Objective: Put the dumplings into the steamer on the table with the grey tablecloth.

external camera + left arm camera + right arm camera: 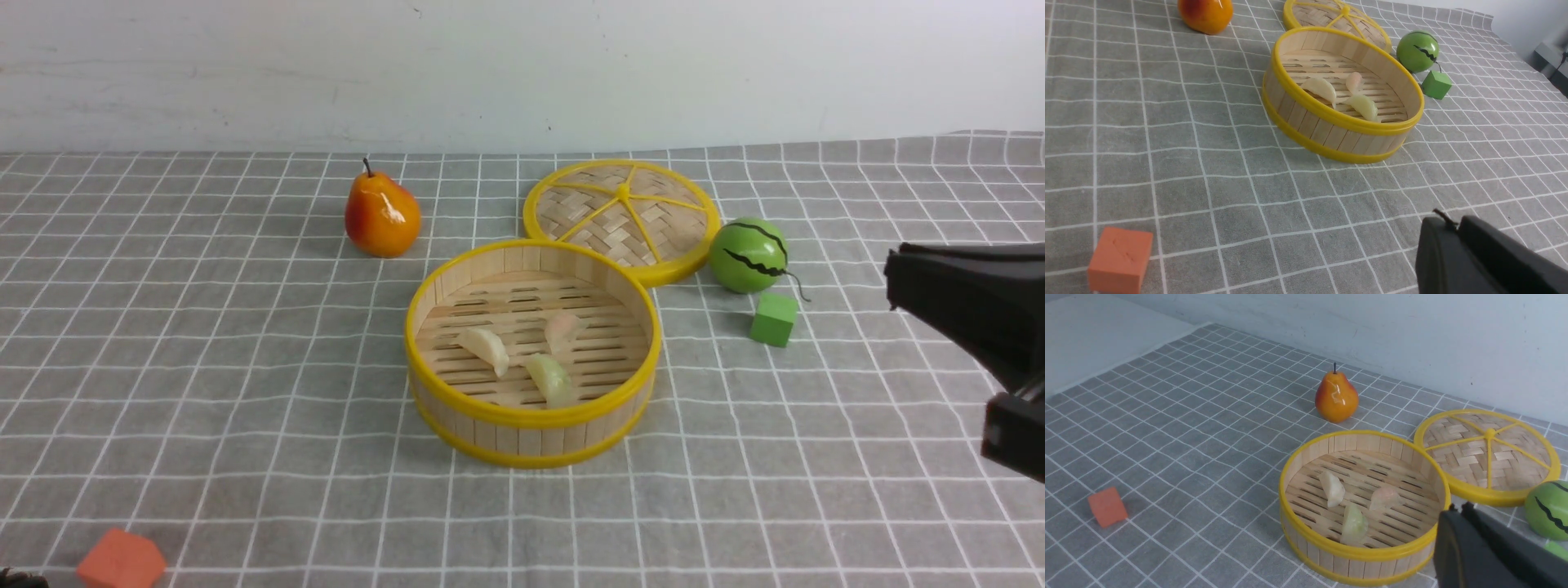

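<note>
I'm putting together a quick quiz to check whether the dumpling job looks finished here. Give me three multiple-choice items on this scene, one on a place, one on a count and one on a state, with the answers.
1. Where do the dumplings lie?
A: on the grey cloth
B: on the slotted floor of the steamer
C: on top of the lid

2. How many dumplings are in view?
A: one
B: two
C: three

3. How does the steamer stand?
A: open, with its lid flat on the cloth behind it
B: covered by its lid
C: tipped on its side

Answers:
1 B, since all of them lie within the yellow rim.
2 C, since a creamy, a pinkish and a greenish one show.
3 A, since the floor shows from above and the lid lies beyond the far rim.
</note>
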Motion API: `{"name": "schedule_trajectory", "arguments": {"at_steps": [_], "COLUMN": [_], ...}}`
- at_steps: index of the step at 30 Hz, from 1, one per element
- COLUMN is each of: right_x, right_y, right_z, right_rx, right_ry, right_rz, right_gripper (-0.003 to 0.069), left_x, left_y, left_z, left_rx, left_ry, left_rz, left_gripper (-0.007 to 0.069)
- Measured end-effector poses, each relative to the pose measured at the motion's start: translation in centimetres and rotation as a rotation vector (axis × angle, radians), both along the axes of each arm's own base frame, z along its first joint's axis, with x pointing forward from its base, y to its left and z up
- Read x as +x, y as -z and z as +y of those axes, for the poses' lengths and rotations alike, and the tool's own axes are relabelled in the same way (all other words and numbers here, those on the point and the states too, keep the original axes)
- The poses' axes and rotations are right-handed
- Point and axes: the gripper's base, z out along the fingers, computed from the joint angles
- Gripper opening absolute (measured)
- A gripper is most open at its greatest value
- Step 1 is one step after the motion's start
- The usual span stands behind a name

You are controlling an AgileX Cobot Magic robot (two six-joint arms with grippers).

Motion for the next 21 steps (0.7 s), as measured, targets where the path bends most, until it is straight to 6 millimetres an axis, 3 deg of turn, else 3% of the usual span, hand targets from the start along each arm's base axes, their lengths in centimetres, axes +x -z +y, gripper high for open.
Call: {"name": "schedule_trajectory", "arguments": {"at_steps": [17,19,21], "right_x": [-0.1,-0.1,-0.4], "right_y": [0.2,0.3,1.7], "right_z": [-0.1,-0.1,-0.3], "right_rx": [-0.003,-0.003,-0.015], "right_ry": [0.000,0.000,0.002], "right_rz": [0.004,0.004,-0.008], "right_gripper": [-0.0009,-0.0008,-0.0008], "left_x": [0.0,0.0,0.0], "left_y": [0.0,0.0,0.0], "left_z": [0.0,0.0,0.0], "left_rx": [-0.002,-0.002,-0.002], "left_ry": [-0.001,-0.001,-0.001], "left_rz": [0.002,0.002,0.002], "left_gripper": [0.0070,0.0071,0.0074]}}
